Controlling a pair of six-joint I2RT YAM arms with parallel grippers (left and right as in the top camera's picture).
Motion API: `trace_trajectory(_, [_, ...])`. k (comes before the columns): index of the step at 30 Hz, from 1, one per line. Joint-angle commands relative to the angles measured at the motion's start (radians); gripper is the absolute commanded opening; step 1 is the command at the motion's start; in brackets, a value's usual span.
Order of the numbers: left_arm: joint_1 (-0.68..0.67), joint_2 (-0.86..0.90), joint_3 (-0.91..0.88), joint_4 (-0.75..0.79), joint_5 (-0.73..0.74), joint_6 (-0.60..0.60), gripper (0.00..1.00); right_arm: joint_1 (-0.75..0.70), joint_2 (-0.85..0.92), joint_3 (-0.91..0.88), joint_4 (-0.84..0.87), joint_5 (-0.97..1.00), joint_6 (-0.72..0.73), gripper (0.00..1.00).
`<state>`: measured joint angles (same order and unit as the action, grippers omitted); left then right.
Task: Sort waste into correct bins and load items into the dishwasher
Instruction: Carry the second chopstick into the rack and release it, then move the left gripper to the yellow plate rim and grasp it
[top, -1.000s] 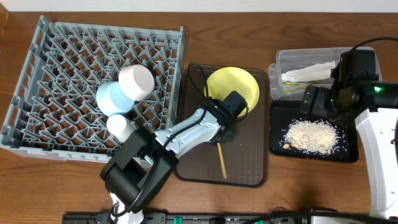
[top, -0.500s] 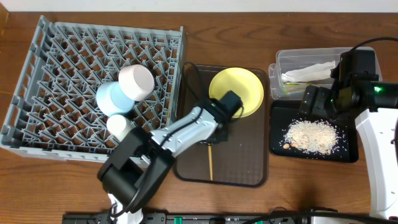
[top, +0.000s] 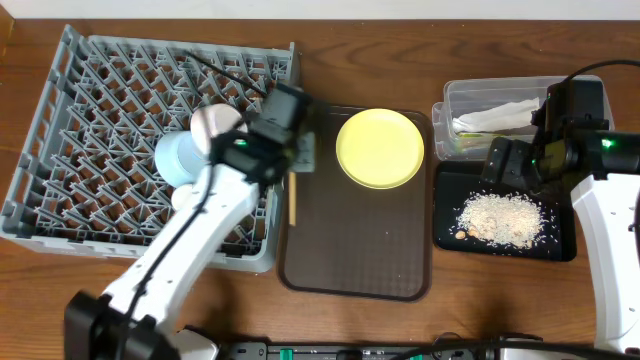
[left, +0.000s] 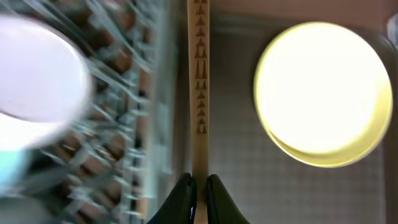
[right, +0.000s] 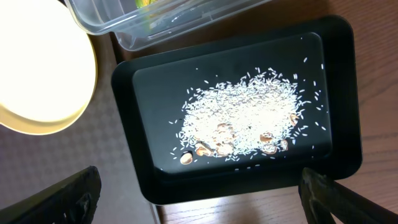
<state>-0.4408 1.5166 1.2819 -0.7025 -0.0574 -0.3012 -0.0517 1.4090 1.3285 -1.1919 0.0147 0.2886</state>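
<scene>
My left gripper is shut on the wooden chopsticks, which run straight ahead from the jaws. In the overhead view the chopsticks hang over the brown tray's left edge, right beside the grey dishwasher rack. A light blue bowl, a white bowl and a cream cup sit in the rack. The yellow plate lies on the brown tray. My right gripper hangs open above the black tray, which holds rice crumbs.
The brown serving tray lies in the middle of the table. The clear tub at the back right holds a white napkin and a green wrapper. The black tray sits in front of it. My left arm crosses the rack's near edge.
My left arm has swung left from beside the plate to the rack's right edge, carrying the chopsticks. The plate, tilted before, now lies flat and uncovered. The right arm has not moved.
</scene>
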Motion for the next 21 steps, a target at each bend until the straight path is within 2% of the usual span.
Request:
trace_trajectory(1, [0.063,-0.002,0.012,0.018,-0.015,0.18,0.08,0.0,-0.008,0.018,-0.001,-0.005,0.003,0.99])
trace_trajectory(6, [0.116,0.049,0.011,0.046,-0.016,0.219,0.09,0.0,-0.008,0.018,-0.001,-0.005,0.003,0.99])
trace_trajectory(10, [0.142,0.111,0.009,0.06,-0.019,0.219,0.17,0.0,-0.008,0.018,-0.002,-0.005,0.002,0.99])
trace_trajectory(11, [0.147,0.124,0.009,0.061,-0.019,0.219,0.23,0.0,-0.008,0.018,-0.002,-0.005,0.002,0.99])
trace_trajectory(13, [0.153,0.137,0.009,0.061,-0.019,0.219,0.4,0.0,-0.008,0.018,-0.002,-0.005,0.002,0.99])
trace_trajectory(17, [0.151,0.127,0.013,0.06,0.009,0.218,0.55,0.0,-0.008,0.018,-0.002,-0.005,0.002,0.99])
trace_trajectory(19, [0.14,0.106,0.013,0.061,0.085,0.218,0.63,0.0,-0.008,0.018,-0.001,-0.005,0.002,0.99])
trace_trajectory(21, [0.121,0.085,0.013,0.081,0.169,0.219,0.66,0.0,-0.008,0.018,0.002,-0.005,0.002,0.99])
